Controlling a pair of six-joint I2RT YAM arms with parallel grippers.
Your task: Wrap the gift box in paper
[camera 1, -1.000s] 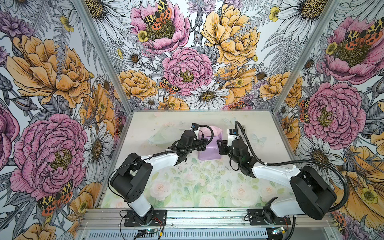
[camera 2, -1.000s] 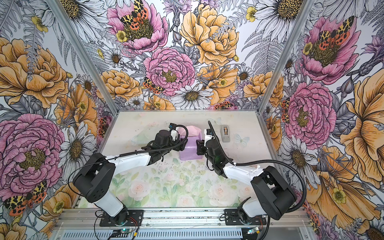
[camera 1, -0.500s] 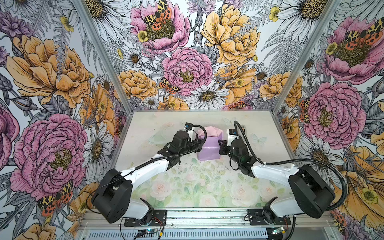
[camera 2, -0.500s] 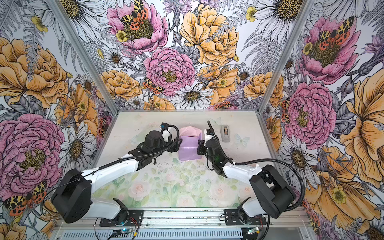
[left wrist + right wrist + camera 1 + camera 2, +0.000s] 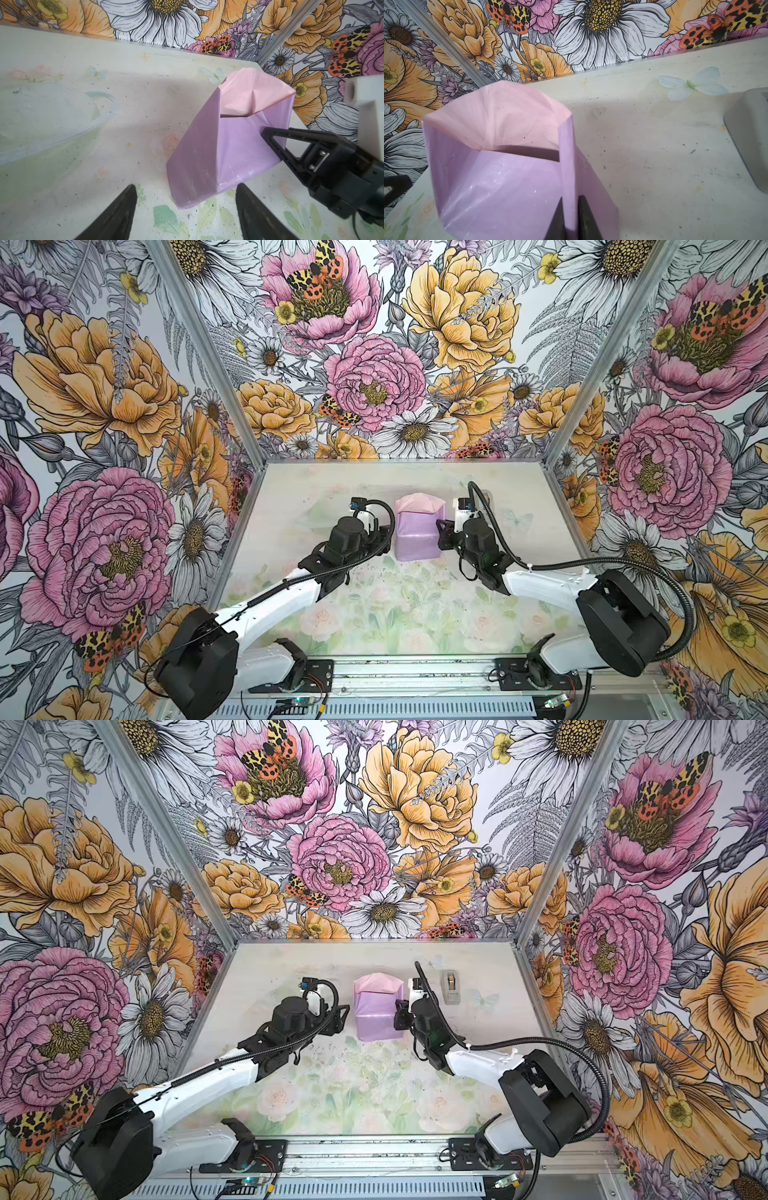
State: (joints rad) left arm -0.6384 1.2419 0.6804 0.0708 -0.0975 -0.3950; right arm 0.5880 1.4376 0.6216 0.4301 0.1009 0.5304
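Paper [image 5: 417, 537], lilac outside and pink flap up, stood folded as a parcel near the middle of the bench's [image 5: 374, 614] far edge. Right gripper [image 5: 571, 220] was clamped on a lilac fold. Left gripper [image 5: 185, 187] was just beside the parcel, jaws apart.

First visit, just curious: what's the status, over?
Right hand shut on paper fold. Left hand open beside it. Box not visible. Tape dispenser stands clear.

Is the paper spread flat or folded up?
Folded up. The paper stands as a lilac box shape, far end unclosed, pink inside showing; the right gripper pinches a raised fold.
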